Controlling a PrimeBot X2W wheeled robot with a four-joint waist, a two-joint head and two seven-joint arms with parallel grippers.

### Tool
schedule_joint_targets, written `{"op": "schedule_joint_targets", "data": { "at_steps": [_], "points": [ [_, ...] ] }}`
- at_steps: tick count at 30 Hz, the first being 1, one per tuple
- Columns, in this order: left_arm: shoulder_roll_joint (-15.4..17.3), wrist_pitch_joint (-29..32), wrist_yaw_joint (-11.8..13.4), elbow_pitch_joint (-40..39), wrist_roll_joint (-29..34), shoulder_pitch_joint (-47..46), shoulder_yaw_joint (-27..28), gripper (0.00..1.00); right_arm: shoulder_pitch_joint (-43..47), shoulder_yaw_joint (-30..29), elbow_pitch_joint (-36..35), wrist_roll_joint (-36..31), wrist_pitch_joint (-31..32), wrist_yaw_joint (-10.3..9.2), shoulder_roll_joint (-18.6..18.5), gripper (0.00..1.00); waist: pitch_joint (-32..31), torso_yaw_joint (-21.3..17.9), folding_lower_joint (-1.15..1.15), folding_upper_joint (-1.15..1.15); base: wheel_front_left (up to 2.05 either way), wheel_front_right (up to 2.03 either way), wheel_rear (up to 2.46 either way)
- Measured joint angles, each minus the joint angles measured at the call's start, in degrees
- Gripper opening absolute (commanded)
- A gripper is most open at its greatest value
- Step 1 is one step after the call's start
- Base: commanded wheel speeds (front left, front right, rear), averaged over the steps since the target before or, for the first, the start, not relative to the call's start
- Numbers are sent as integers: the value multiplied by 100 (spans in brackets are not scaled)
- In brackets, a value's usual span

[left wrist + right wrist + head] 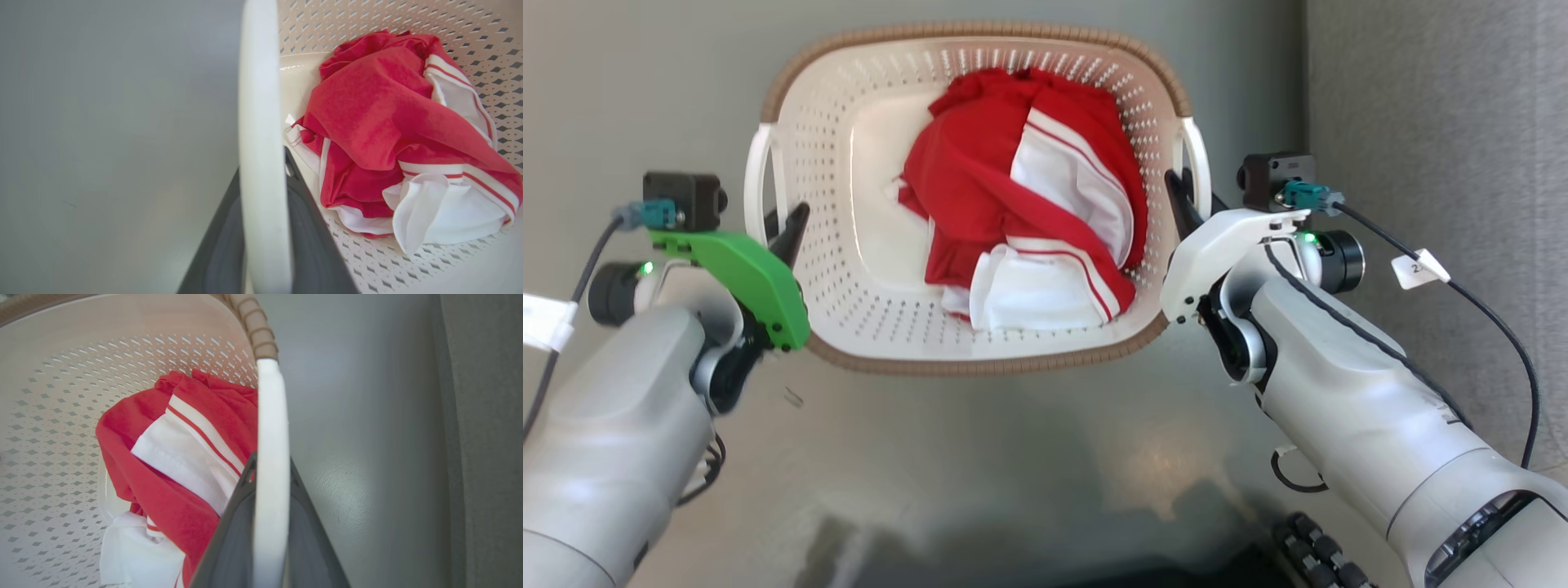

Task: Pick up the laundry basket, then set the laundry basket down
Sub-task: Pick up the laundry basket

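Note:
The laundry basket, cream-white and perforated with a brown woven-look rim, lies across the middle of the head view, holding red and white clothing. My left gripper is shut on its left white handle, with a dark finger on each side of the bar. My right gripper is shut the same way on the right handle. Both wrist views look along a handle into the basket. Whether the base touches the floor cannot be told.
Grey floor surrounds the basket. A darker grey panel or wall runs up the right side, close to my right arm. My dark base shows at the bottom edge. Cables hang from both wrists.

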Motion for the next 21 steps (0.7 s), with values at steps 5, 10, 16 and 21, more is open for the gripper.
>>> {"op": "schedule_joint_targets", "data": {
  "at_steps": [5, 10, 16, 21],
  "points": [
    [-54, 134, 1, 111, -190, 183, -52, 0, -20, 252, 89, 85, 249, 5, -19, 0, -399, 20, 0, 0, 0, 0, 0],
    [-115, 259, 1, 210, -365, 243, -172, 0, -27, 397, 218, 235, 477, 100, -36, 0, -807, 32, 0, 0, 0, 0, 0],
    [-220, 458, 1, 349, -610, 486, -193, 0, 12, 560, 352, 492, 742, 212, -42, 0, -1301, 37, 0, 0, 0, 0, 0],
    [-294, 656, 1, 437, -746, 616, -283, 0, 120, 697, 472, 664, 959, 327, -60, 0, -1711, 29, 0, 0, 0, 0, 0]
  ]
}}
